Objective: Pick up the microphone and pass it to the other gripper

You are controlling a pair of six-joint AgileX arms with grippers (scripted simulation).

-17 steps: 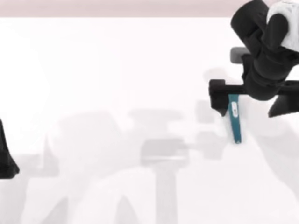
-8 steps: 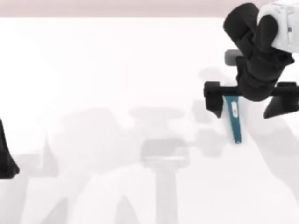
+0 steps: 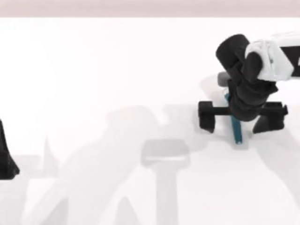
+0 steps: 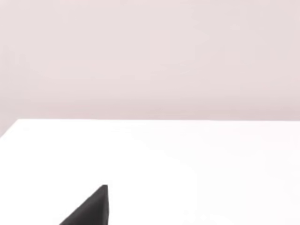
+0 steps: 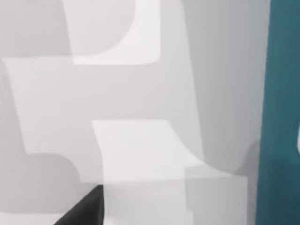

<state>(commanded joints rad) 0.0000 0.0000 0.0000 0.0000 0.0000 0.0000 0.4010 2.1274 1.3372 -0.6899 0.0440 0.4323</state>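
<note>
The microphone point(image 3: 236, 133) lies on the white table at the right; only the lower end of its teal handle and a teal bit of its upper part show past the arm. My right gripper point(image 3: 237, 119) hangs over the handle, open, one black finger on each side and apart from it. The right wrist view shows the teal handle point(image 5: 281, 93) close by and one fingertip point(image 5: 89, 206). The other gripper, my left one point(image 3: 6, 161), is parked at the table's left edge, with a single fingertip point(image 4: 93, 208) in its wrist view.
The white table point(image 3: 117, 70) bears only soft grey shadows of the arms. Its far edge meets a pale pink wall point(image 4: 150, 56).
My right arm has come down and toward the front, bringing the open fingers level with the handle's middle. The wrist now covers the switch plate. The left arm has not moved.
</note>
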